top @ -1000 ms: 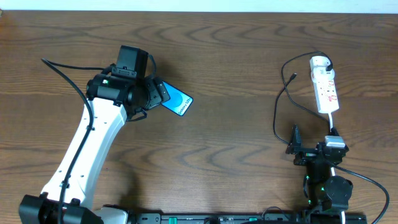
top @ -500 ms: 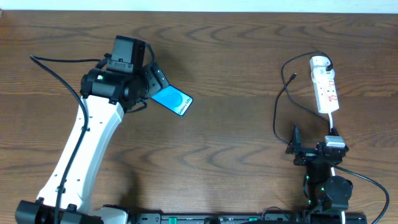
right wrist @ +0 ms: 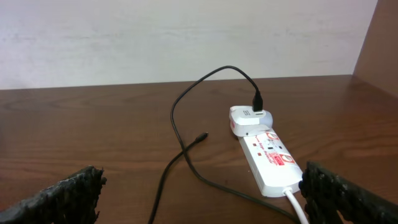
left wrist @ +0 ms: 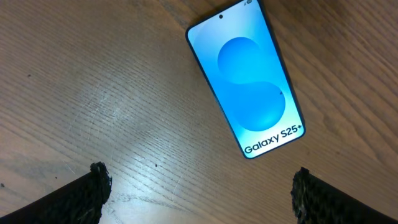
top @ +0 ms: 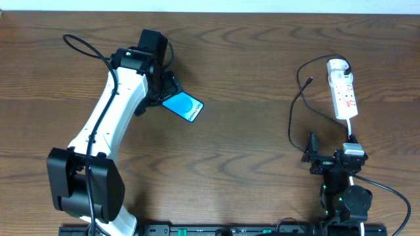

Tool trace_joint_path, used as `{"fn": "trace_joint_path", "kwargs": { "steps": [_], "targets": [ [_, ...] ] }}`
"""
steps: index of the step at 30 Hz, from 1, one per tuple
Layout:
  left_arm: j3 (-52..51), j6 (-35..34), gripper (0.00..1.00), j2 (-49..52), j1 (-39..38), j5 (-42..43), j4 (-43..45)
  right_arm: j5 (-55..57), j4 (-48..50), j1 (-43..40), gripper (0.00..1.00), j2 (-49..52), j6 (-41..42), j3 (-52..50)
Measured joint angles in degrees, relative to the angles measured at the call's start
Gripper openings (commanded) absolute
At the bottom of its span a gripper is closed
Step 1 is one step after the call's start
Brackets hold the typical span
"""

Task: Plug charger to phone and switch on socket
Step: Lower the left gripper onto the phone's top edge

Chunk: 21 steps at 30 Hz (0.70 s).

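Observation:
The phone (top: 184, 107) lies flat on the wooden table, cyan screen up, with "Galaxy S25+" text. In the left wrist view the phone (left wrist: 247, 78) lies ahead of my left gripper (left wrist: 199, 190), which is open and empty. In the overhead view my left gripper (top: 165, 87) hovers by the phone's far left end. The socket (top: 342, 88) lies at the far right. The charger cable (top: 293, 118) runs from a white adapter (top: 337, 65) on the socket, its plug tip (top: 308, 81) free on the table. My right gripper (top: 310, 152) is open and empty near the front edge. The right wrist view shows the socket (right wrist: 268, 157) and the plug tip (right wrist: 200, 137).
The socket's thick white cord (top: 351, 131) runs toward my right arm's base (top: 344, 196). A pale wall (right wrist: 186, 37) stands behind the table's far edge. My left arm (top: 105, 124) stretches across the left half of the table.
My left arm has swung right and toward the back of the table, its wrist now over the phone's far left end. The phone, the charger and my right arm have not moved.

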Motion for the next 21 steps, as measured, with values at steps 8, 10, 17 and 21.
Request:
{"fn": "trace_joint_path", "kwargs": {
  "steps": [8,10,17,21],
  "targets": [
    [0.0,0.0,0.95,0.0,0.0,0.0,0.1,0.0,0.0,0.0,0.99,0.0,0.0,0.0],
    [0.0,0.0,0.95,0.0,0.0,0.0,0.1,0.0,0.0,0.0,0.99,0.0,0.0,0.0],
    [0.0,-6.8,0.95,0.0,0.0,-0.7,-0.9,0.0,0.0,0.0,0.99,0.0,0.0,0.0],
    [0.0,-11.5,0.95,0.0,0.0,-1.1,-0.9,0.0,0.0,0.0,0.99,0.0,0.0,0.0]
  ]
}}
